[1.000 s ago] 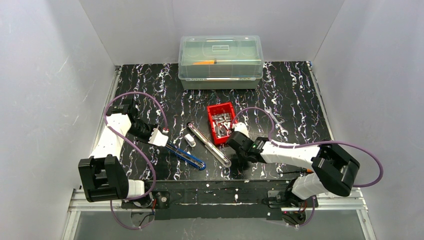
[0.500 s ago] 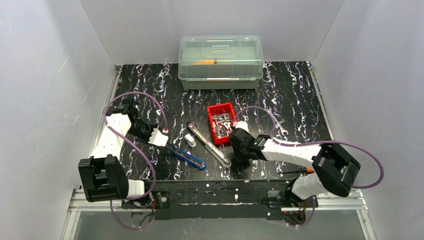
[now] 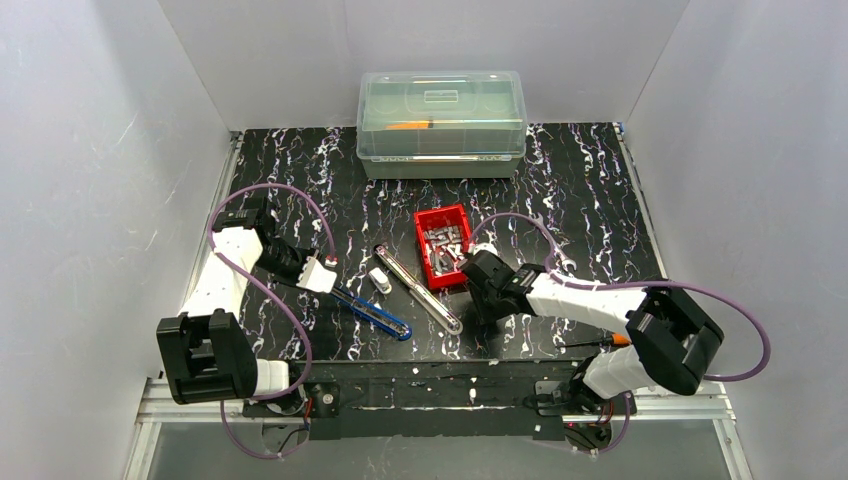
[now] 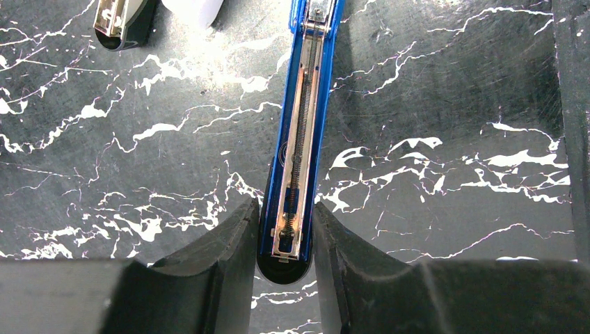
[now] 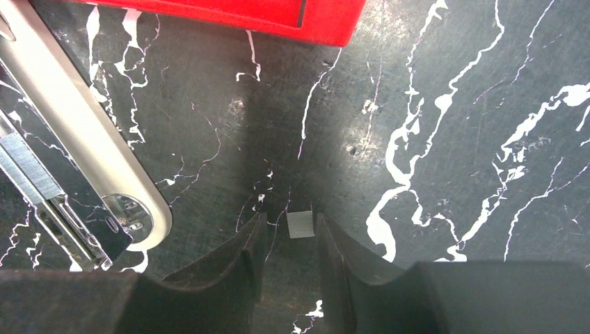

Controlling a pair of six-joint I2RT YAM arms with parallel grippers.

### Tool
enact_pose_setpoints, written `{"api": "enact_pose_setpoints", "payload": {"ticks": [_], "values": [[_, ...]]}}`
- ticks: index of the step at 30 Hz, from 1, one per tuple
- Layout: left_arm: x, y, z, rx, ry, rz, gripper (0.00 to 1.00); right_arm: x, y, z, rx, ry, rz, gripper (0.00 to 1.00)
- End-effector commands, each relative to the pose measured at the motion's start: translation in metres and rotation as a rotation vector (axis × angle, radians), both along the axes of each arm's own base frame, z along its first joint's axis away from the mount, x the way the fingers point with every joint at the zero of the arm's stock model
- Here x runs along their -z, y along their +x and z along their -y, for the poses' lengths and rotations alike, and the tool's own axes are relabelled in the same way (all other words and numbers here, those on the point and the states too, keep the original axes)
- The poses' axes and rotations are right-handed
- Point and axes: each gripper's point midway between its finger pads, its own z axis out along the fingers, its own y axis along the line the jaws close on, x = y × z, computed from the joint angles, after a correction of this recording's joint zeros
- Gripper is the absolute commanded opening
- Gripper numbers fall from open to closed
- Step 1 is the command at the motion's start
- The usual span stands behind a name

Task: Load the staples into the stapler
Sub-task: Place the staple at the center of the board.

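The blue stapler (image 4: 300,139) lies opened flat, its spring channel facing up. My left gripper (image 4: 286,216) is shut on its near end; from above, that gripper (image 3: 325,275) sits at the stapler's (image 3: 372,313) left end. A white and silver stapler (image 3: 418,290) lies open beside it, with a strip of staples (image 5: 28,170) in its tray. More staples (image 3: 445,243) fill the red bin (image 3: 420,245). My right gripper (image 5: 291,226) is open and low over the table just below the bin (image 5: 229,10). A small grey staple block (image 5: 300,225) lies between its fingertips, close to the right one.
A clear lidded box (image 3: 441,122) stands at the back. A wrench (image 3: 552,240) lies right of the bin. An orange-handled screwdriver (image 3: 600,342) lies near the right arm's base, and a small white piece (image 3: 379,280) sits between the two staplers.
My right gripper has shifted a little to the right, staying low near the bin's front. The left arm and the blue stapler have not moved.
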Motion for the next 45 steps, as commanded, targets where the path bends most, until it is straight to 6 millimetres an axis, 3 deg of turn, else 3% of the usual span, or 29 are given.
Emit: {"api": "enact_pose_setpoints", "payload": {"ticks": [1, 15, 21, 25, 34, 45], "values": [[-0.015, 0.002, 0.021, 0.423, -0.031, 0.239, 0.1, -0.018, 0.007, -0.008, -0.02, 0.03, 0.015, 0.4], [-0.019, 0.005, 0.023, 0.433, -0.033, 0.249, 0.1, -0.02, 0.015, -0.008, -0.026, 0.023, 0.015, 0.32], [-0.019, 0.006, 0.022, 0.436, -0.029, 0.248, 0.09, -0.019, 0.013, -0.006, -0.025, 0.026, 0.006, 0.42], [-0.019, 0.005, 0.022, 0.438, -0.03, 0.249, 0.09, -0.014, 0.01, -0.005, -0.022, 0.031, -0.005, 0.43], [-0.019, 0.005, 0.022, 0.438, -0.029, 0.251, 0.09, -0.001, 0.004, -0.001, -0.01, 0.034, -0.024, 0.38], [-0.02, 0.005, 0.022, 0.44, -0.026, 0.253, 0.09, -0.001, 0.003, 0.001, -0.004, 0.04, -0.017, 0.33]]}}
